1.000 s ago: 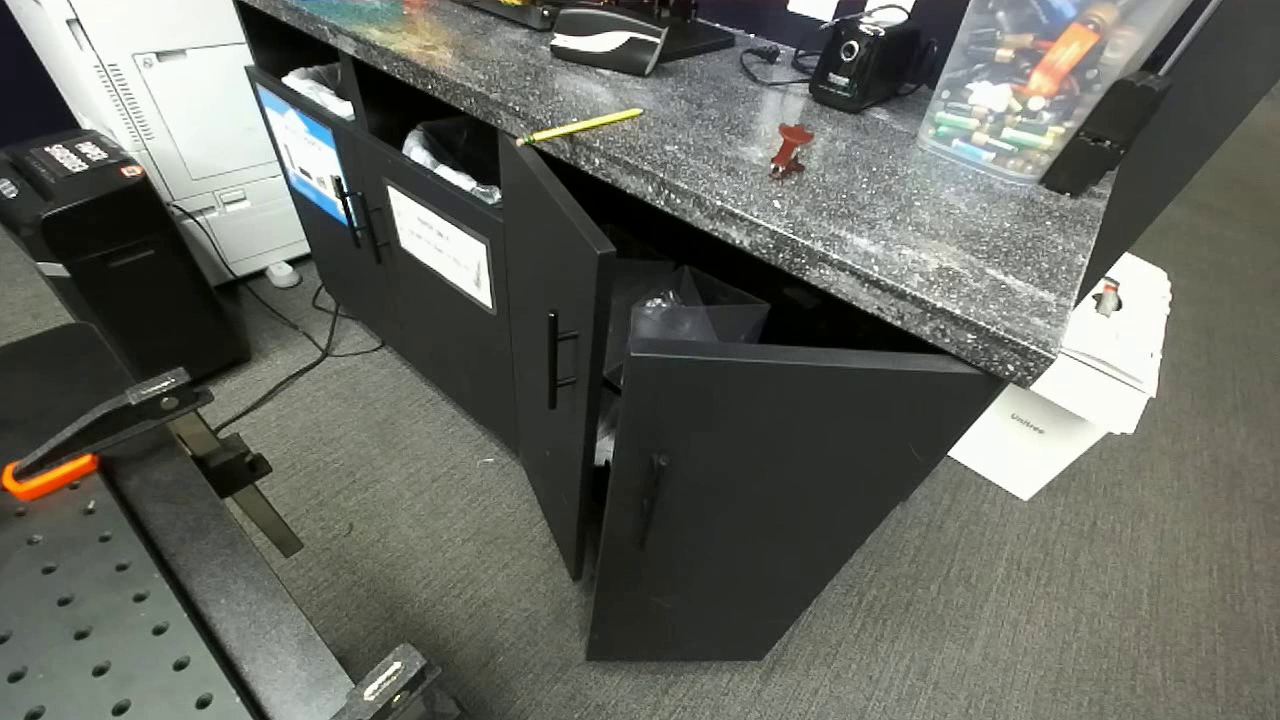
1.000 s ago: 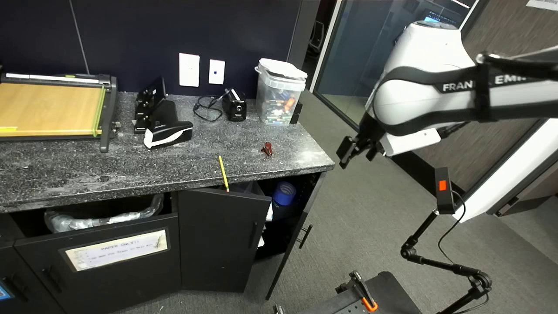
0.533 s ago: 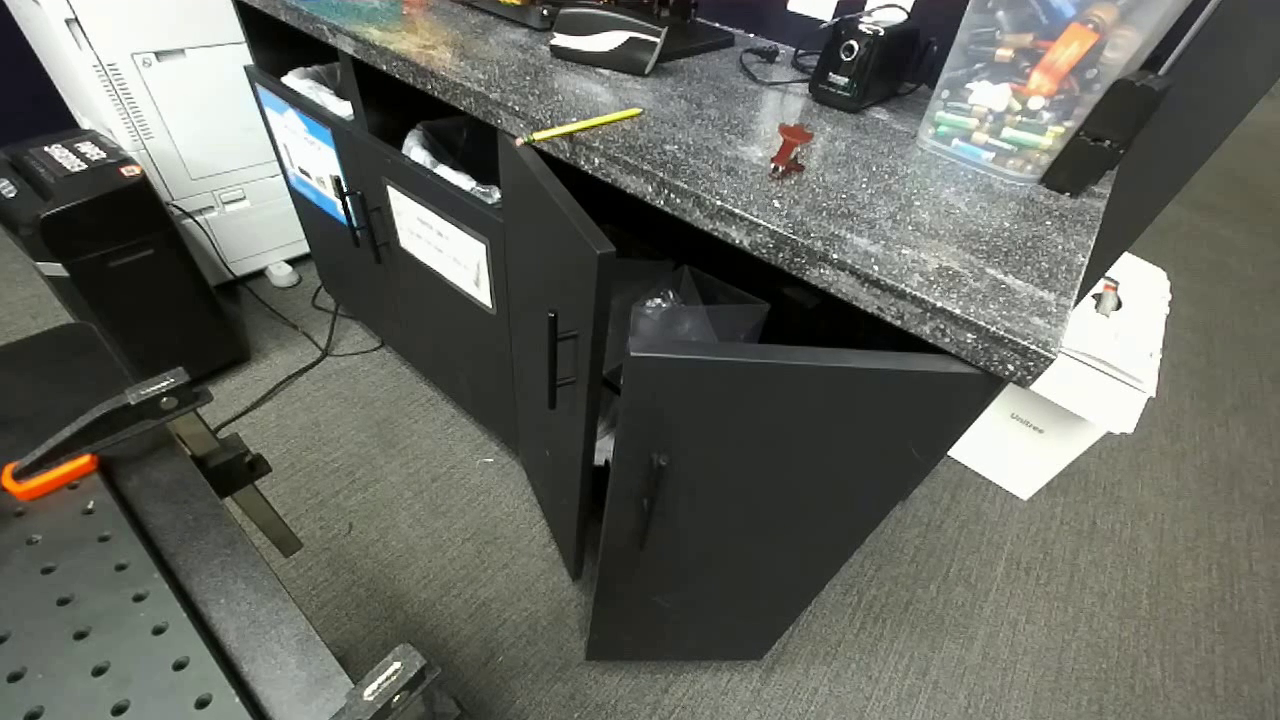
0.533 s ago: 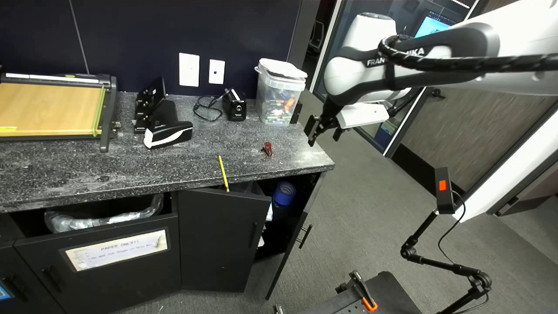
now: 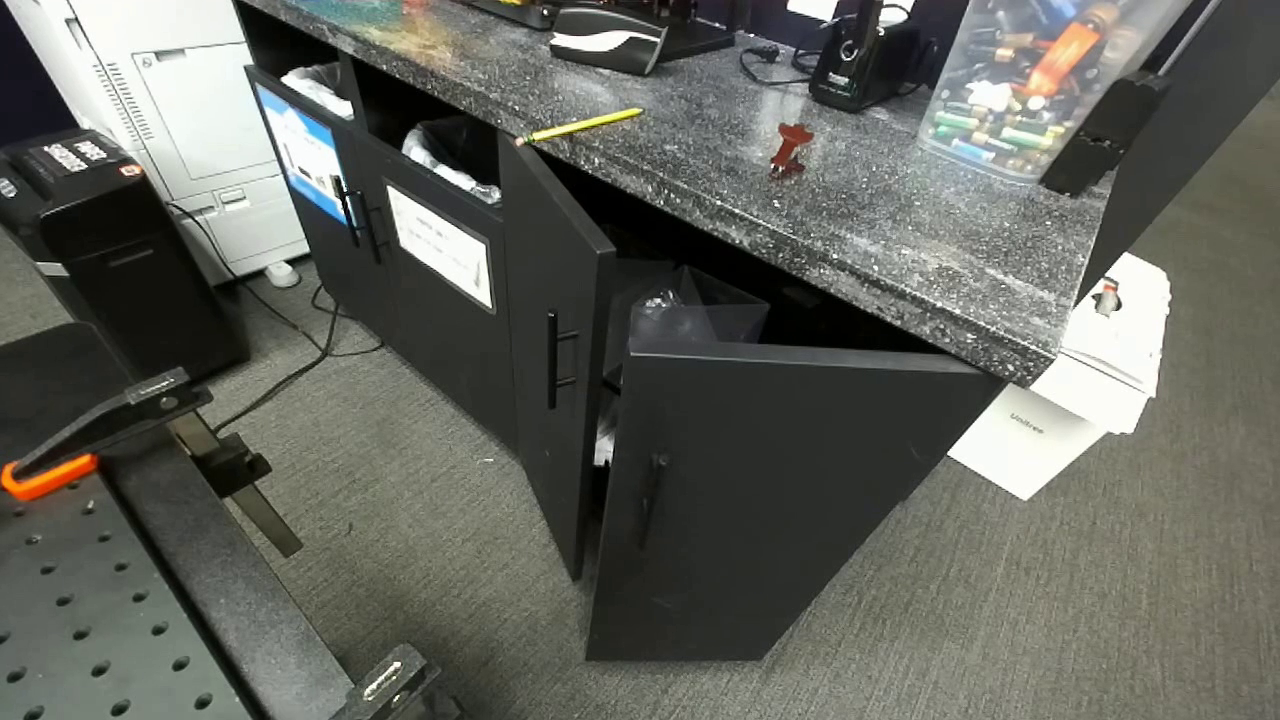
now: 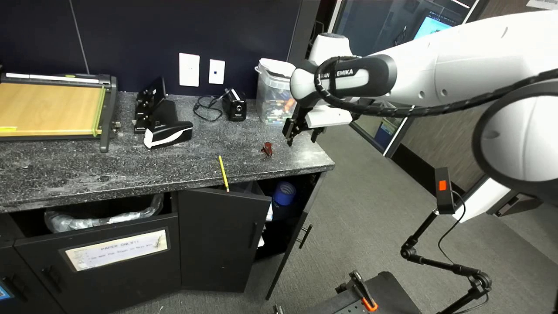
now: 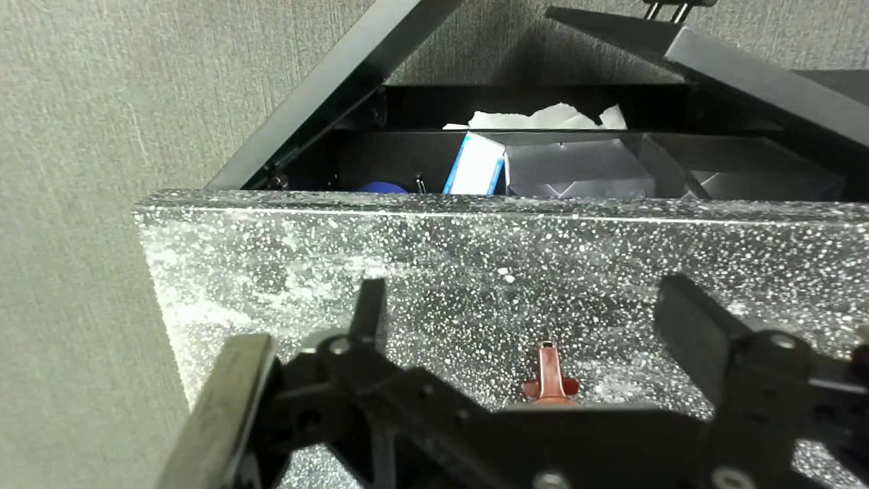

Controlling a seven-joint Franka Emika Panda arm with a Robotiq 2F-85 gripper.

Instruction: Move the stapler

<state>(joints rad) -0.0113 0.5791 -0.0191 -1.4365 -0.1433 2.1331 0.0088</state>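
Note:
The stapler is a very small dark-red piece on the speckled grey counter (image 6: 196,161), near its front right end. It shows in both exterior views (image 5: 790,148) (image 6: 267,149). In the wrist view the stapler (image 7: 548,370) lies low between the fingers, and its lower part is hidden behind the gripper body. My black gripper (image 6: 301,139) is open and empty above the counter, to the right of the stapler in an exterior view and apart from it. In the wrist view the gripper's fingers (image 7: 522,280) are wide apart, with bare counter between their tips.
A yellow pencil (image 6: 223,173) overhangs the front edge. A clear battery tub (image 6: 274,98), a black sharpener (image 6: 235,107) with a cord, a black-and-white device (image 6: 169,135) and a paper cutter (image 6: 52,109) stand farther back. Two cabinet doors (image 5: 760,500) (image 5: 550,350) hang open below.
The arm has swung left in an exterior view, from beyond the counter's right end to above the counter. Dark fingertips now show at the top of an exterior view. The stapler has not moved.

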